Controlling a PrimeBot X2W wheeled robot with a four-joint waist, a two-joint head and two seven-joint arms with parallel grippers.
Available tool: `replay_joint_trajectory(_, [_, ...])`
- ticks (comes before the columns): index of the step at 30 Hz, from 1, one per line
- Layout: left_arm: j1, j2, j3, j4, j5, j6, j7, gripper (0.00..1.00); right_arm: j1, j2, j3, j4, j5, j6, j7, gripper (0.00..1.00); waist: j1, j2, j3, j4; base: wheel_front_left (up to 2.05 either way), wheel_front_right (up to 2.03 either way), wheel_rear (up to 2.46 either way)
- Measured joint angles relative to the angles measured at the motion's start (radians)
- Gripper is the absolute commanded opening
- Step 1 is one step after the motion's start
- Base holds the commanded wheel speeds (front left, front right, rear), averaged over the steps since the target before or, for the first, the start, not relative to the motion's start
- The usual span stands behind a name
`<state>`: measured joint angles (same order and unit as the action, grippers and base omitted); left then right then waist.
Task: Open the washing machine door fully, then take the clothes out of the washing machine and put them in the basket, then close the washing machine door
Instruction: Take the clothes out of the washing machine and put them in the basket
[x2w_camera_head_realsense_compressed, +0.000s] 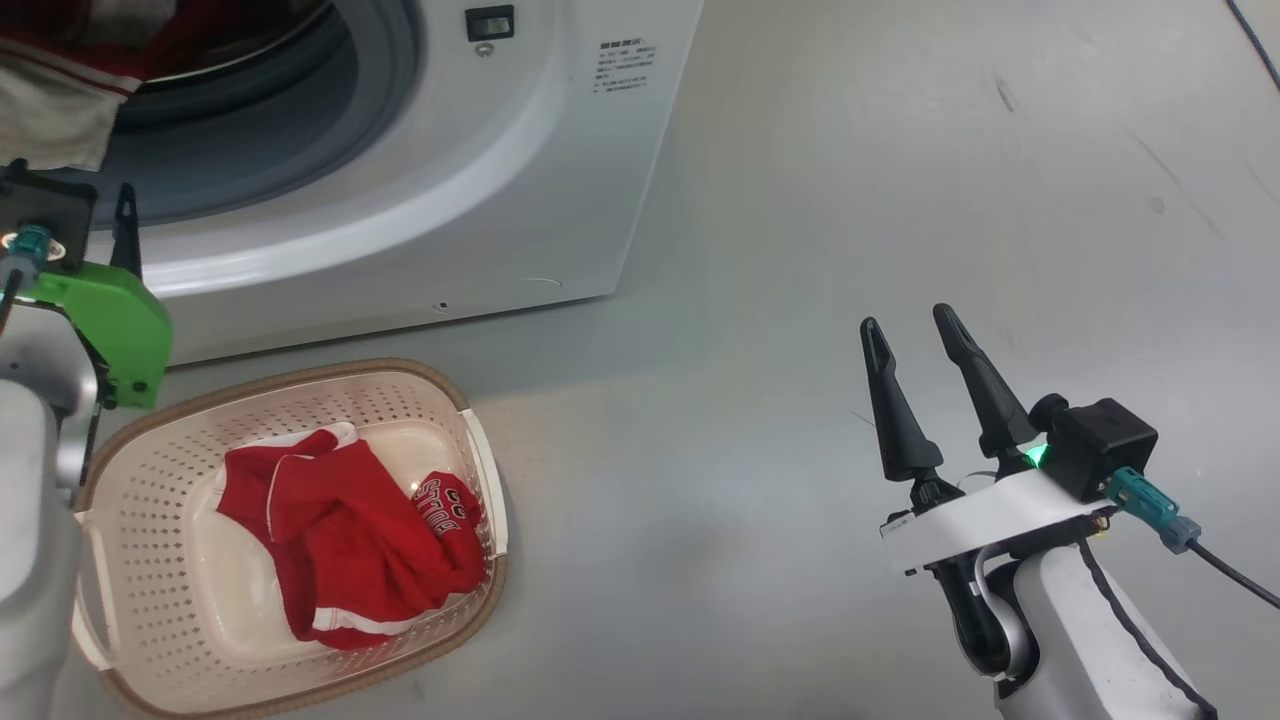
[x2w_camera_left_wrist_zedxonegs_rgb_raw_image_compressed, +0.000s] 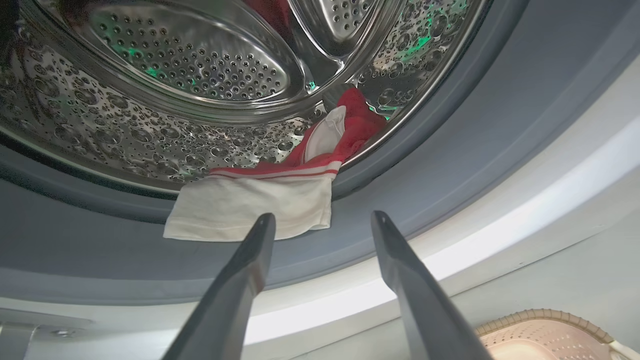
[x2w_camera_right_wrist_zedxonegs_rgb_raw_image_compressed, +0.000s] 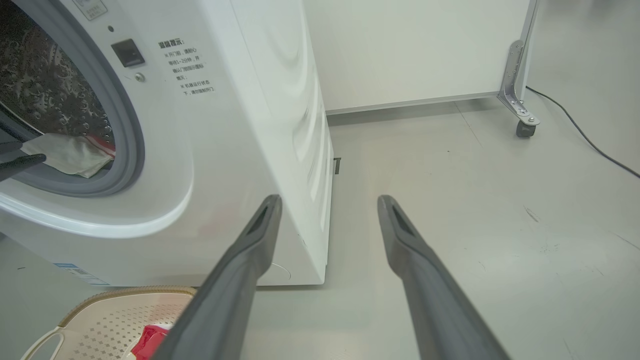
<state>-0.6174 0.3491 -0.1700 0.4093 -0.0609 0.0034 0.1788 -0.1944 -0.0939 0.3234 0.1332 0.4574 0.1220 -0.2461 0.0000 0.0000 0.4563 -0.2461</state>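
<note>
Here, a white garment (x2w_camera_left_wrist_zedxonegs_rgb_raw_image_compressed: 250, 210) with red trim hangs from the steel drum (x2w_camera_left_wrist_zedxonegs_rgb_raw_image_compressed: 150, 140) over the grey seal (x2w_camera_left_wrist_zedxonegs_rgb_raw_image_compressed: 475, 125) of the washing machine (x2w_camera_head_realsense_compressed: 480, 180), centre of my left wrist view, just beyond my left gripper (x2w_camera_left_wrist_zedxonegs_rgb_raw_image_compressed: 322, 220), jaws apart, empty. A red garment (x2w_camera_head_realsense_compressed: 350, 540), its lettering creased and unreadable, lies in the basket (x2w_camera_head_realsense_compressed: 150, 520), head view lower left. The machine's printed notice (x2w_camera_head_realsense_compressed: 625, 68) is too small to read. My right gripper (x2w_camera_head_realsense_compressed: 907, 322), jaws apart, hangs above the floor (x2w_camera_head_realsense_compressed: 900, 150).
</note>
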Motion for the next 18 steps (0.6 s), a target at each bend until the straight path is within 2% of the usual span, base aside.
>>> replay_joint_trajectory(7, [-0.098, 0.025, -0.019, 0.059, 0.032, -0.010, 0.077, 1.00, -0.025, 0.006, 0.008, 0.016, 0.014, 0.000, 0.000, 1.00, 0.0000, 0.0000, 0.052, -0.061, 0.00, 0.00, 0.00])
replay_joint_trajectory(18, [-0.227, 0.082, -0.013, 0.133, 0.063, -0.014, 0.179, 1.00, -0.061, 0.022, 0.025, 0.027, 0.034, 0.000, -0.001, 1.00, 0.0000, 0.0000, 0.115, -0.115, 0.00, 0.00, 0.00])
